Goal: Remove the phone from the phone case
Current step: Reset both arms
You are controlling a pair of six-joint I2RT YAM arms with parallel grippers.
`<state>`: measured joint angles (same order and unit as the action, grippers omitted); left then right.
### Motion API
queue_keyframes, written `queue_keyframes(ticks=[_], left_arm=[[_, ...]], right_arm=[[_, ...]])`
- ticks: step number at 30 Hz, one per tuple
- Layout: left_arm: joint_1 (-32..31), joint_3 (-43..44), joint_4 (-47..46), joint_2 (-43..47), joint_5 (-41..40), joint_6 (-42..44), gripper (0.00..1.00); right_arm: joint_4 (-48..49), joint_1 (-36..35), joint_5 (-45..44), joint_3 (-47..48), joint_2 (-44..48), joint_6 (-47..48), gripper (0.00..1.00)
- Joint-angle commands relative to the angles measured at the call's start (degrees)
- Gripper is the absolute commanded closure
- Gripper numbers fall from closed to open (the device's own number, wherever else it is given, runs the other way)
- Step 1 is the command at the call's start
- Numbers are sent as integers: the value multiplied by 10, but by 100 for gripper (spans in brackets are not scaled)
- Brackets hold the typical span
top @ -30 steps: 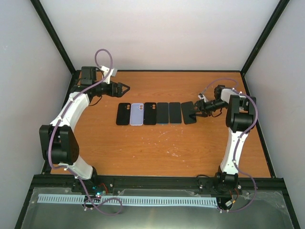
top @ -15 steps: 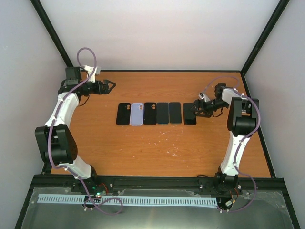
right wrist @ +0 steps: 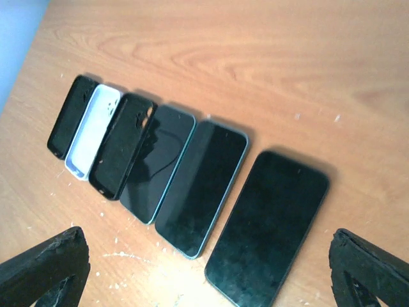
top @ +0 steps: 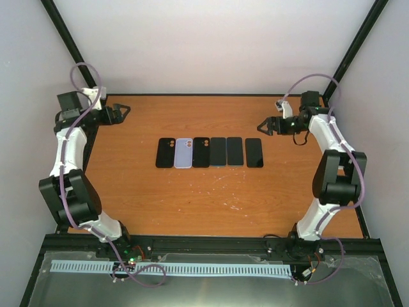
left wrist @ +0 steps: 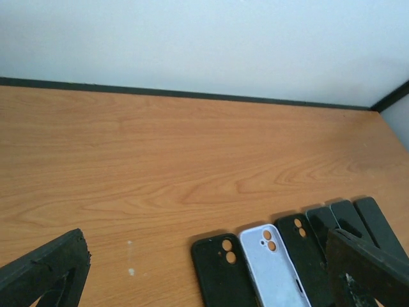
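Observation:
Six items lie in a row mid-table. From the left: an empty black phone case (top: 165,153), a lavender case (top: 184,153) and another black case (top: 202,152), then three bare phones face up, the rightmost phone (top: 254,152) all dark. My right gripper (top: 263,125) hovers open behind that phone, holding nothing; its wrist view shows the phone (right wrist: 268,227) flat between its fingers (right wrist: 48,265). My left gripper (top: 124,113) is open and empty at the far left corner, well away from the row. Its wrist view catches the lavender case (left wrist: 271,265) with camera cut-outs.
The orange table (top: 211,198) is ringed by a black frame and white walls close behind both arms. White flecks mark the wood in front of the row. The two teal-edged phones (right wrist: 201,185) lie tight against each other and the third case.
The right gripper has let go of the rightmost phone, which now lies flat in the row, then opened wide and drew back to the right. The left arm pulled back toward the far left corner.

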<state>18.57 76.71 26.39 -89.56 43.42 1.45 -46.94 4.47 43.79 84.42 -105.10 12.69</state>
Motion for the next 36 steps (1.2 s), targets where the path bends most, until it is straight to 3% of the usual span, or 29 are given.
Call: queue_keyframes(ticks=[1,10,20,36], left_arm=[[49,26,-33,21,31,-1,0],[101,-60,-121,51,-38,9,0],[103,-180,-214,67,-49,24,0],[103,-226,-263,45,-57,63,0]], right_arm=[[91,2,-32,-31,86,15,0],[341,37,-102,-219,246,-26,0],[482,78,-118,-368,286,-23,0],[555,92,-112,-425,263,-7,0]])
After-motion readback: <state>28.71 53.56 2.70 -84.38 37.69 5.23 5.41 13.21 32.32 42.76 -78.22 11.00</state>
